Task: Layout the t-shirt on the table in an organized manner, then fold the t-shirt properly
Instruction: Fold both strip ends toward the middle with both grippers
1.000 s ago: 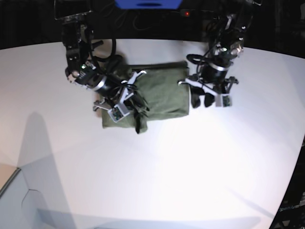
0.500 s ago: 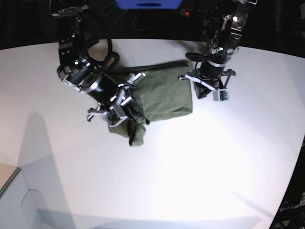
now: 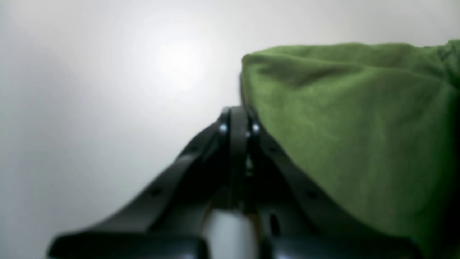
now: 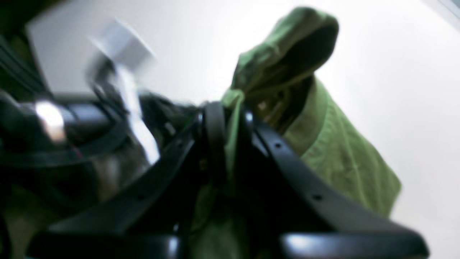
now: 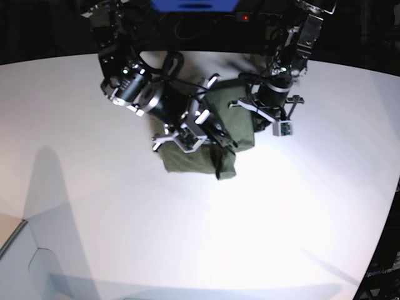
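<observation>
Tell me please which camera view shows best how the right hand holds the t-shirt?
The right wrist view: the right hand is shut on a fold of the t-shirt, green cloth pinched between its fingers. The base view shows that hand over the shirt, the grip too small to read. The left wrist view shows only the left hand shut on the shirt's edge.

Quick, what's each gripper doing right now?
Left gripper: closed on the edge of the t-shirt.
Right gripper: closed on the t-shirt.

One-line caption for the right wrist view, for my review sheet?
Right gripper shut on a bunched fold of the olive-green t-shirt, lifted above the white table.
</observation>
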{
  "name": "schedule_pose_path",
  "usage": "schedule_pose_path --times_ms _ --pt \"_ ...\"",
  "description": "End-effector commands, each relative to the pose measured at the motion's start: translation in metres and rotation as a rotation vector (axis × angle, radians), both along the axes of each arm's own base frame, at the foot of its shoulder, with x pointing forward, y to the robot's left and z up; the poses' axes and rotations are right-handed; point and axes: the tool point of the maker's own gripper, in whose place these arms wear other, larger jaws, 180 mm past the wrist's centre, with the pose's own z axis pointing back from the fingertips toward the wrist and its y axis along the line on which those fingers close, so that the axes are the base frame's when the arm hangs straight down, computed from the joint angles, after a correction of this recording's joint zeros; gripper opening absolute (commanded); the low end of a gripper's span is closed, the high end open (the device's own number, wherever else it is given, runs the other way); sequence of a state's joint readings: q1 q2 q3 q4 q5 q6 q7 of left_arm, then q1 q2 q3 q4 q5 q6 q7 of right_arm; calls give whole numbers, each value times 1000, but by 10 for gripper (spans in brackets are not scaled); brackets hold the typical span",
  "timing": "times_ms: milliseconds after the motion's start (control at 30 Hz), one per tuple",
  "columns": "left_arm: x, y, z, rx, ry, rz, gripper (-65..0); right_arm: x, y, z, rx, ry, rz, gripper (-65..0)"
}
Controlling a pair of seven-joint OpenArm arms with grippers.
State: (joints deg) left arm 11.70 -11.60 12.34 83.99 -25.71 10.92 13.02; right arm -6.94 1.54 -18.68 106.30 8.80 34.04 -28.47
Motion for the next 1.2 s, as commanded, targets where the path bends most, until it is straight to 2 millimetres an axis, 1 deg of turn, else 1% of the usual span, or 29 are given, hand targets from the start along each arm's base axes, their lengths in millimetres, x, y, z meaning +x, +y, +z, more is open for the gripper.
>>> schedule_pose_path --times_ms 0,67,233,333,467,500,567,767,933,1067,1133,1167 --pt "-1 2 -1 3 13 -1 -650 6 11 18 57 -44 19 -650" --pt "-1 1 2 0 7 -3 -650 8 21 10 57 -22 39 -650" --pt "-2 1 1 1 9 -3 -650 20 28 -11 24 23 63 -650" --pt "-3 3 1 3 11 -3 -650 25 27 -22 9 44 63 -650" --pt "-2 6 1 7 10 2 -650 29 17 -34 -31 57 61 -650" --pt "-2 7 1 9 10 2 -650 31 17 -33 -31 53 61 -650" --pt "-2 7 1 9 9 3 -650 32 9 -38 -57 56 60 -650" --pt "1 11 3 18 2 3 -650 30 1 -47 -84 71 61 -650" --pt "1 11 4 17 -1 2 -650 14 18 -56 -97 90 127 -650" --pt "7 6 21 2 -45 -6 -650 10 22 -66 -105 119 139 -650" --pt "9 4 26 0 -59 -9 -650 8 24 -67 -107 119 150 -596" --pt "9 5 26 2 -59 -10 -650 7 25 -67 -109 118 154 -550"
